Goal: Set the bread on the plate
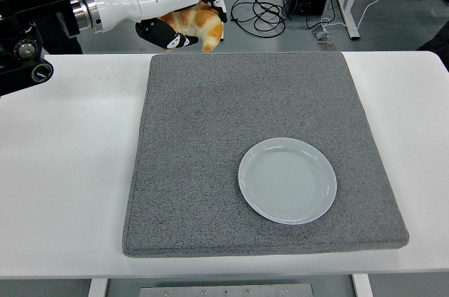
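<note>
While left hand (165, 2) grips bread (200, 24), plate (287, 180) open

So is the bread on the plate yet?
No, the left hand holds the bread up high, and the plate is bare.

No legible txt, labels or nos. anywhere.
</note>
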`<state>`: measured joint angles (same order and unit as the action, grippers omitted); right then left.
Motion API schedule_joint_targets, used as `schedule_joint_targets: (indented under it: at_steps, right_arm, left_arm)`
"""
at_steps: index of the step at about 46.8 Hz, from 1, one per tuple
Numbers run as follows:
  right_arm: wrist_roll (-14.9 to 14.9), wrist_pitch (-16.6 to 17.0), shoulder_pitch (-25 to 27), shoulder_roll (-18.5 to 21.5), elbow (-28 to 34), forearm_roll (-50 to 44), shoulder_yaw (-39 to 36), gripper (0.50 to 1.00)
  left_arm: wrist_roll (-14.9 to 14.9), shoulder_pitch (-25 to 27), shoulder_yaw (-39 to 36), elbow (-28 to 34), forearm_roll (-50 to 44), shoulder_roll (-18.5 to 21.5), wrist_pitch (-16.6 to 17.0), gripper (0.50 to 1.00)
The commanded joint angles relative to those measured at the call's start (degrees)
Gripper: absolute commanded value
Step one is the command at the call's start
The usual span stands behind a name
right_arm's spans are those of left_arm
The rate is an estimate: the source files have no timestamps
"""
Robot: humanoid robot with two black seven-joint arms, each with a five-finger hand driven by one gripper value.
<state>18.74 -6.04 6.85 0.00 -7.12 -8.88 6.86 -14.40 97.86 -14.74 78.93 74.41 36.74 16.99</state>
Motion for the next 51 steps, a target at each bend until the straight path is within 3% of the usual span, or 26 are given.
schedule_joint_targets:
  at_steps: [1,20,43,49,51]
  right_arm:
    - [0.1,0.0,0.0,0.0,0.0,0.0,0.0,1.0]
    - [0.0,0.0,0.0,0.0,0.0,0.0,0.0,1.0]
    - [0.1,0.0,0.0,0.0,0.0,0.0,0.0,1.0]
    - [0.0,0.0,0.0,0.0,0.0,0.0,0.0,1.0]
    - [0.0,0.0,0.0,0.0,0.0,0.0,0.0,1.0]
  left_arm:
    - [0.1,-0.3,-0.2,0.0,0.0,-0.1,0.1,0.5]
    - [0.3,-0.3,0.2,-0.4,-0.1,-1.3,0.2,0.5]
    - [0.1,3.1,0.2,-14.1,-4.4,-30.3,0.0,0.5]
    - [0.1,3.7,0.0,-16.7,-4.7,-36.6,0.1,0.5]
    - [0.1,3.9,-0.1,-17.6,-4.7,-36.7,0.2,0.5]
